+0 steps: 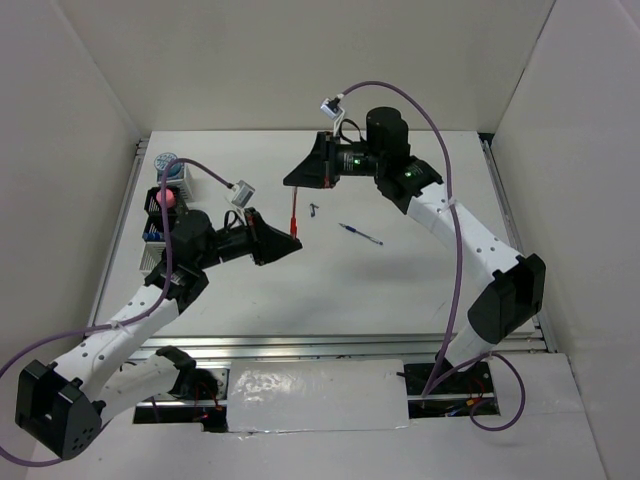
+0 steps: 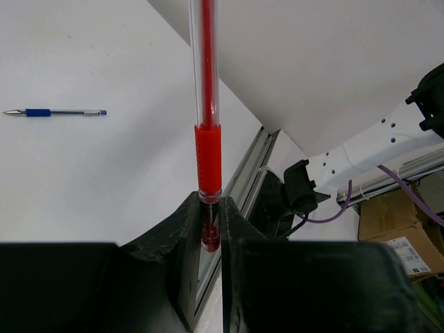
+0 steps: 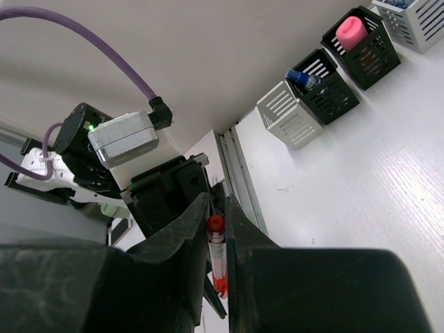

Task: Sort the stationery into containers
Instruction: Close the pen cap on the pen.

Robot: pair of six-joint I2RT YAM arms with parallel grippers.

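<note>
Nearest the bases, the left gripper (image 2: 211,205) is pinched almost closed on one end of the red pen (image 2: 207,149), just past its red grip sleeve. The pen juts straight out from the jaws, clear of the table (image 1: 400,290). Just beyond, the right gripper (image 3: 217,201) meets it from the far side, its narrow gap closed on the pen's other end, so both claws grip the same pen at once. This reads as a mid-air hand-over. Since the boxes stand on the left arm's side, the pen is probably passing to that arm for the drop. Farther out, the blue pen (image 1: 360,234) lies flat and untouched, and a small dark bit (image 1: 314,209) near it is too small to name. Farthest, along the left edge, stand the containers (image 3: 286,116); one black mesh box holds the pink block (image 3: 350,31).
</note>
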